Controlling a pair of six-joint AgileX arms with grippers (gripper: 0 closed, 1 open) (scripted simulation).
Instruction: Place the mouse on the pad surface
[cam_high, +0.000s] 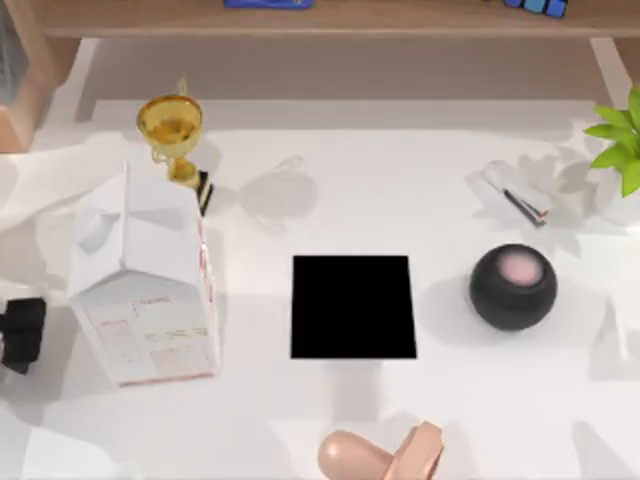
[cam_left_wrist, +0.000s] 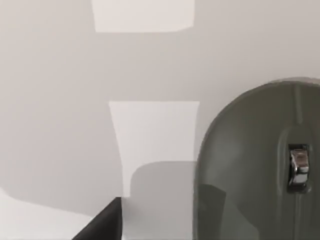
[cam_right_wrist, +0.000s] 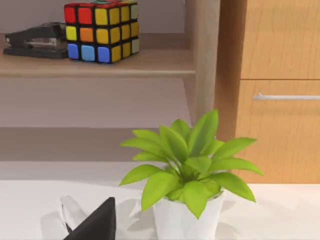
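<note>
The pad (cam_high: 352, 307) is a flat matte black rectangle at the middle of the table, with nothing on it. The mouse (cam_left_wrist: 250, 170) is a smooth grey oval with a metal scroll wheel, lying on the white table close in front of the left wrist camera. My left gripper (cam_high: 20, 335) sits low at the table's left edge, beside the carton and well left of the pad, holding nothing that I can see. A dark part of my right gripper (cam_right_wrist: 95, 225) points toward the potted plant at the table's far right.
A tall white carton (cam_high: 150, 290) stands left of the pad, a gold trophy (cam_high: 172, 128) behind it. A black ball with a pink top (cam_high: 513, 287) sits right of the pad. A peach rounded object (cam_high: 380, 455) lies at the front edge. A potted plant (cam_right_wrist: 187, 170) stands at the back right.
</note>
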